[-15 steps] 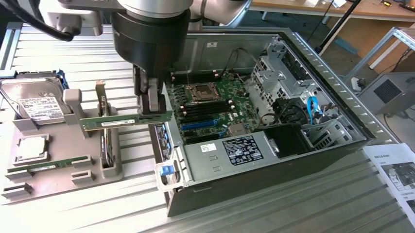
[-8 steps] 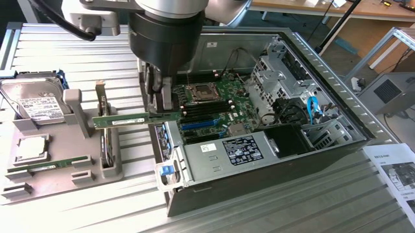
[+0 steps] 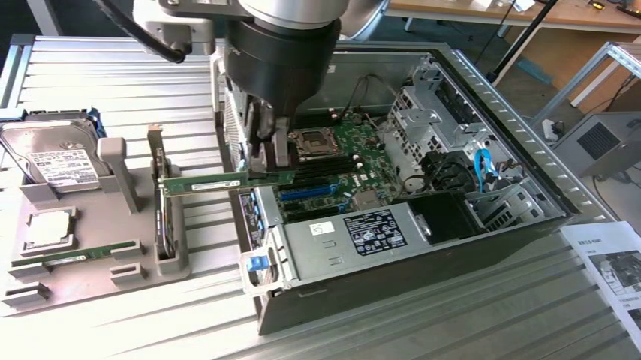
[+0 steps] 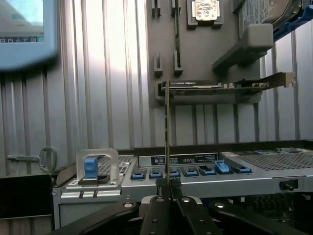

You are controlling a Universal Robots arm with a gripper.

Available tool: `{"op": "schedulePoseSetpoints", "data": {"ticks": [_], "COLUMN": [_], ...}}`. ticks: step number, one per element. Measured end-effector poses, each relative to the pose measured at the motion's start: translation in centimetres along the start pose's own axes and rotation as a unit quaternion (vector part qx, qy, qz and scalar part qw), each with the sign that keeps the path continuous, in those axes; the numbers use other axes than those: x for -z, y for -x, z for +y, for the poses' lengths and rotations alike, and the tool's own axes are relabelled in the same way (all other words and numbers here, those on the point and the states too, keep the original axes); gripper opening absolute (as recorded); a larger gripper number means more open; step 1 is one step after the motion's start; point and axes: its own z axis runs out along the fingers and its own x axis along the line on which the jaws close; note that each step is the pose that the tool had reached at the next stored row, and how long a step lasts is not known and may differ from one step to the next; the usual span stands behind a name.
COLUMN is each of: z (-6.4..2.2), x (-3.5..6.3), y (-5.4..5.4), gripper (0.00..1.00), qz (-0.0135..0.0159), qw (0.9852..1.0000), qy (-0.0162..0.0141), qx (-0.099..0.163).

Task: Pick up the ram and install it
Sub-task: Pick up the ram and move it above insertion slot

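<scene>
The ram (image 3: 215, 182), a long green stick with a pale label, hangs level in the air over the near wall of the open computer case (image 3: 501, 127). My gripper (image 3: 270, 169) is shut on the end nearest the motherboard (image 3: 346, 146), and the rest of the stick reaches toward the exterior view's left. In the wrist view the ram (image 4: 167, 132) appears edge-on as a thin strip rising from between my gripper's (image 4: 168, 185) closed fingers. The dark memory slots lie just beyond and below the grip.
A grey holder tray (image 3: 100, 281) on the exterior view's left carries a hard drive (image 3: 50, 154), a processor (image 3: 48, 229), another green stick (image 3: 75, 255) and an upright expansion card (image 3: 161, 202). A power supply (image 3: 350, 232) fills the case's near corner. A paper sheet (image 3: 611, 262) lies at the right.
</scene>
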Motion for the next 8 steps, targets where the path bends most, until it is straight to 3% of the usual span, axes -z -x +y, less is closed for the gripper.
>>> {"op": "schedulePoseSetpoints", "data": {"ticks": [8], "z": [-2.26], "x": [0.06], "y": [0.1], "gripper": [0.12], "qz": [0.0], "qw": [1.0], "qy": [0.0], "qx": [0.0]}}
